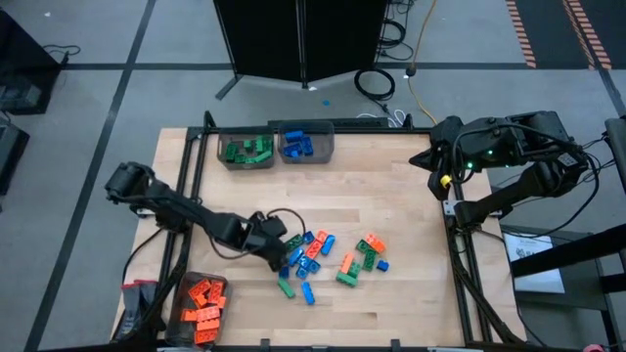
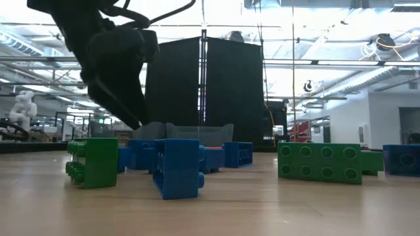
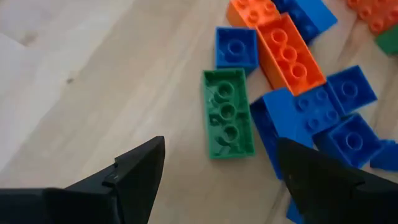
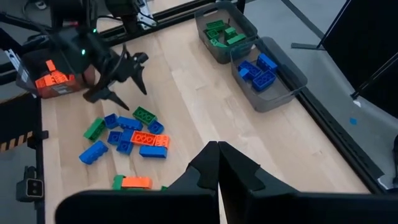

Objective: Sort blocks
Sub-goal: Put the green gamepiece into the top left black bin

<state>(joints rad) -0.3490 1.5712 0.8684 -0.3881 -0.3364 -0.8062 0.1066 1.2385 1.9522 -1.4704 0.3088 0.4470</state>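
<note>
High view: the loose blocks (image 1: 318, 256) lie scattered in the near middle of the tabletop (image 1: 391, 196), a mix of blue, orange and green. A green block (image 3: 227, 112) lies flat just beside a blue one and a long orange block (image 3: 290, 54), right in front of the left claw (image 1: 279, 246). That claw hovers over the left edge of the scatter with its fingers (image 3: 134, 177) spread wide and nothing between them. Sorted pieces sit in three bins: green ones in the green bin (image 1: 245, 149) at the far edge, blue ones in the blue bin (image 1: 306, 144) touching its right side, orange ones in the orange bin (image 1: 202, 304) at the near left corner. The right claw (image 4: 217, 163) waits folded back at the far right edge of the tabletop, its fingers pressed together and empty.
</note>
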